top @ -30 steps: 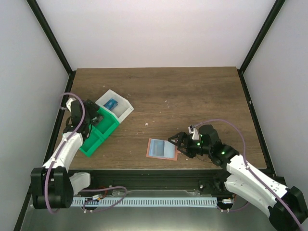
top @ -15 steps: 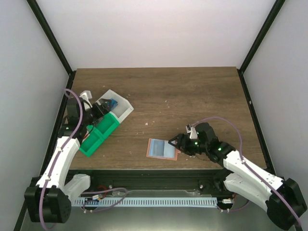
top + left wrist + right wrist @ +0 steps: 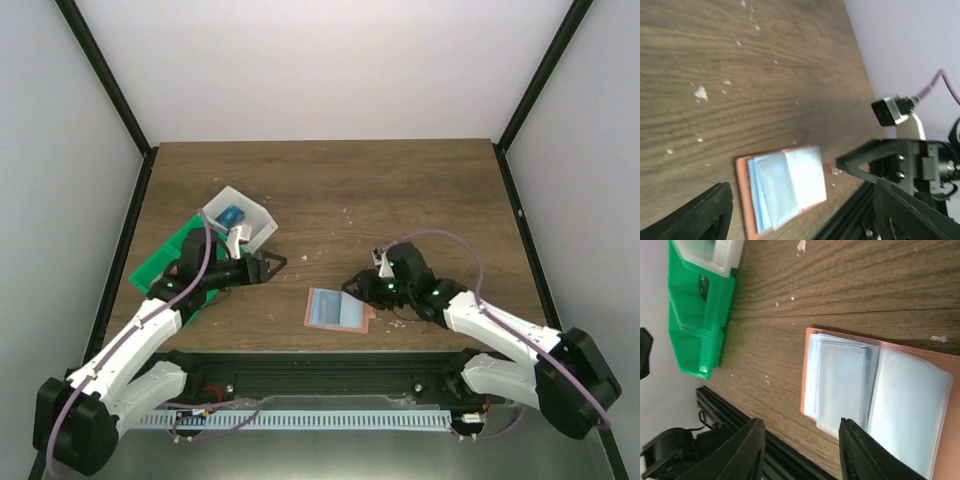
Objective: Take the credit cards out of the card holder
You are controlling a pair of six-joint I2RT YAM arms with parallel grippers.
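Here the card holder [image 3: 840, 385] runs off-frame rightward, contents unclear.

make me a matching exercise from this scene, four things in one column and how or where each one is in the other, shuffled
Things:
1. card holder
2. white tray
3. green tray
4. right pincer

Place or state:
a. jaws apart, holding nothing
b. lying open, flat on the table
c. has a blue item inside
d. nearest the table's left edge

Pairs: 1-b, 2-c, 3-d, 4-a
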